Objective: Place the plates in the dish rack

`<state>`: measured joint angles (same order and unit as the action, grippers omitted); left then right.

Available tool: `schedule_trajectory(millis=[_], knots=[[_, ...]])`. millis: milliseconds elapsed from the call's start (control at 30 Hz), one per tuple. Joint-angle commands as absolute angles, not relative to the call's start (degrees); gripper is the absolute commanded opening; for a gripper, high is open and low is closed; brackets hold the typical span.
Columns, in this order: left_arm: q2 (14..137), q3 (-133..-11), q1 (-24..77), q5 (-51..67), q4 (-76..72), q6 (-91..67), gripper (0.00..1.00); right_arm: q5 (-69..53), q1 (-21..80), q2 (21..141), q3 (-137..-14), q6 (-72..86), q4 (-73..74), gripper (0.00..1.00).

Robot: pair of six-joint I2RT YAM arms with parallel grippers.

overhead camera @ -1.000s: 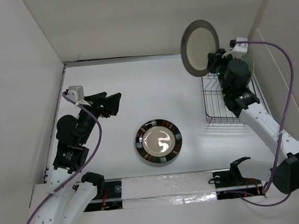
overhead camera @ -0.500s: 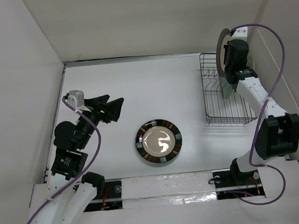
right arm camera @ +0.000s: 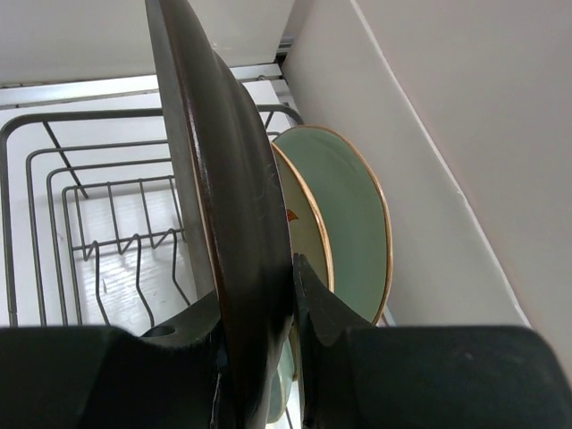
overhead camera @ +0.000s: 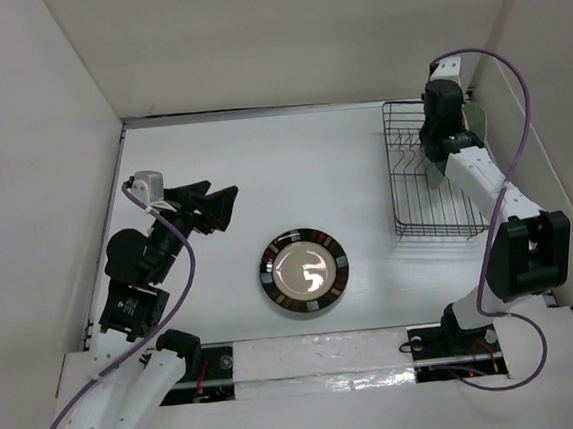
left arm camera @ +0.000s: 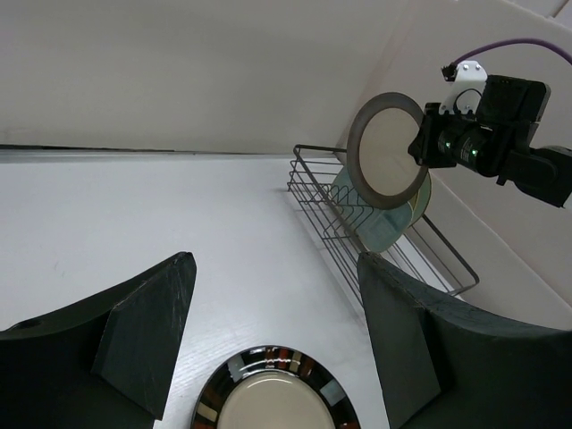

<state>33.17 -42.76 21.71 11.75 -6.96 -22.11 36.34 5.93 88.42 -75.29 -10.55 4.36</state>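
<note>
brown-rimmed plate (left arm camera: pixel 387 150) now lower, upright over dish rack (left arm camera: pixel 340 234).

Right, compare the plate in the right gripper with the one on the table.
The brown-rimmed plate stands on edge in the right gripper above the dish rack; the striped-rim plate lies flat on the table. The brown-rimmed plate's rim is plain; the striped-rim plate's is banded. Both round.

Left arm tucked at eight o'clock, left gripper (overhead camera: pixel 217 200) gaping wide — right arm stretched to two o'clock, right gripper (right arm camera: pixel 259 308) clamped on the dark-rimmed plate (right arm camera: pixel 223 179).
</note>
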Motion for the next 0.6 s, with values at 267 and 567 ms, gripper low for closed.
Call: schedule_trajectory(millis=[267,567], knots=[[34.1,-42.8,21.9,11.0,-8.9,-21.4,0.7,42.5,8.5,88.0,-73.9,-9.9,-6.2,0.0],[35.5,-42.7,21.9,11.5,-9.1,-21.4,0.52,38.9,8.5,87.1,-67.9,-3.3,-7.1,0.0]])
